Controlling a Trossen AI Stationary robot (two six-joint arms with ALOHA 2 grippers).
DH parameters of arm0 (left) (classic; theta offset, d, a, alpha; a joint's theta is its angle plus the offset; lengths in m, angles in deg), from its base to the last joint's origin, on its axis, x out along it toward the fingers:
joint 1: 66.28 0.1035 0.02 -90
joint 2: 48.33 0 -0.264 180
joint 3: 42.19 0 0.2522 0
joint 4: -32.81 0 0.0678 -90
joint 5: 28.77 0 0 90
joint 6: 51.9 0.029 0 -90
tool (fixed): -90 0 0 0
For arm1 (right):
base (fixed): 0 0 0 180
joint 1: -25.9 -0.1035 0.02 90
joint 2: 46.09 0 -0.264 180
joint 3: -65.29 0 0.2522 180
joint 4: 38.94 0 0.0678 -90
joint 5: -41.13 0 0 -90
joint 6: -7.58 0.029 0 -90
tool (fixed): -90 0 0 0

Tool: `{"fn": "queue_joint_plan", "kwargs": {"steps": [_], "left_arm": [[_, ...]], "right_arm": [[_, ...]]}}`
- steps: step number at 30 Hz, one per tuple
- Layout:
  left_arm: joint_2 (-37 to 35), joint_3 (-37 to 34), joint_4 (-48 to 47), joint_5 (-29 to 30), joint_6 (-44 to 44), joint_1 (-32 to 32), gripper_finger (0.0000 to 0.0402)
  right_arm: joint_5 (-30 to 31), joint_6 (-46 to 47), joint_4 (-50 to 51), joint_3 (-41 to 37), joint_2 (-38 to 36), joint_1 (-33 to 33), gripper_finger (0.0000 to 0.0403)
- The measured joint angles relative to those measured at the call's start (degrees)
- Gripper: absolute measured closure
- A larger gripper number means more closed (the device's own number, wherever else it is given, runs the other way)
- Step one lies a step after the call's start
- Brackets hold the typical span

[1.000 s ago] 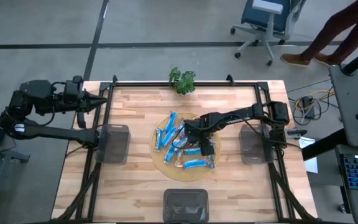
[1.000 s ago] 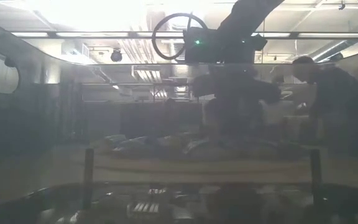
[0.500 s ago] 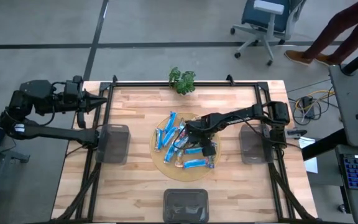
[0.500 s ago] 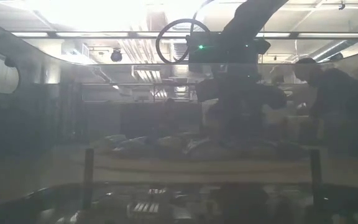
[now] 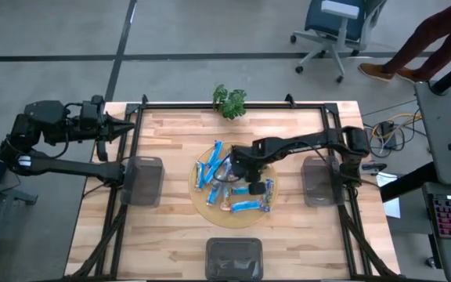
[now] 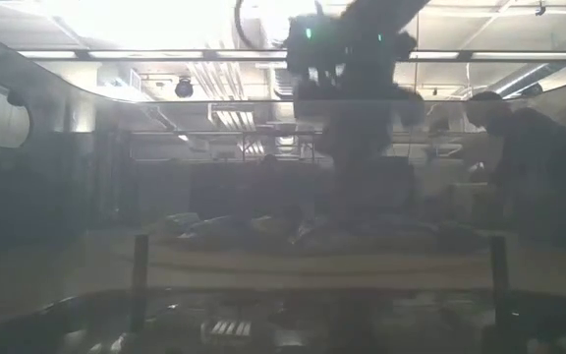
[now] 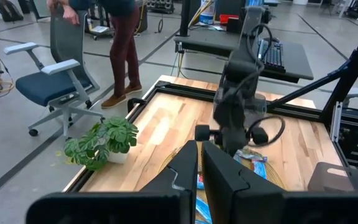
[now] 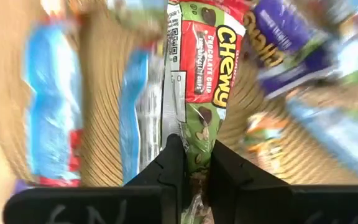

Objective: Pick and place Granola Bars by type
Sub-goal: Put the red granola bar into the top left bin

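Observation:
Several granola bars, mostly blue, lie heaped on a round wooden plate at mid-table. My right gripper hangs over the heap, pointing steeply down. It is shut on a green and red "Chewy" bar. In the right wrist view the blue bars lie blurred below it. My left gripper stays shut and bare, raised off the table's far left corner. My right gripper pinches one end of the green and red bar's wrapper between its two fingers. The fingers come from above, slanting down, and lie in line with the bar's length. The bar reaches away below the fingertips, above the other bars.
Grey bins stand left and right of the plate, and a third sits at the near edge. A small potted plant is at the far edge. A person and an office chair are beyond the table.
My right gripper has risen above the plate and shifted a little toward the table's left edge. In the low view its dark body stands higher than before.

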Motion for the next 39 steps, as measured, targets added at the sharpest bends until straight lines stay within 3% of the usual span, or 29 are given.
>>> {"fn": "queue_joint_plan", "kwargs": {"steps": [10, 21, 39], "left_arm": [[-0.4, 0.0, 0.5, 0.0, 0.2, 0.0, 0.0397], [-3.2, 0.0, 2.5, 0.0, 0.6, 0.0, 0.0397], [-2.8, -0.2, 3.0, 0.0, 1.2, 0.0, 0.0397]], "right_arm": [[-1.2, 3.8, -1.0, 10.1, -3.0, -0.1, 0.0365], [-4.4, 18.6, -28.5, 11.1, -2.6, -1.3, 0.0365], [-3.8, 26.8, -44.8, 13.5, -2.5, -1.6, 0.0365]]}}
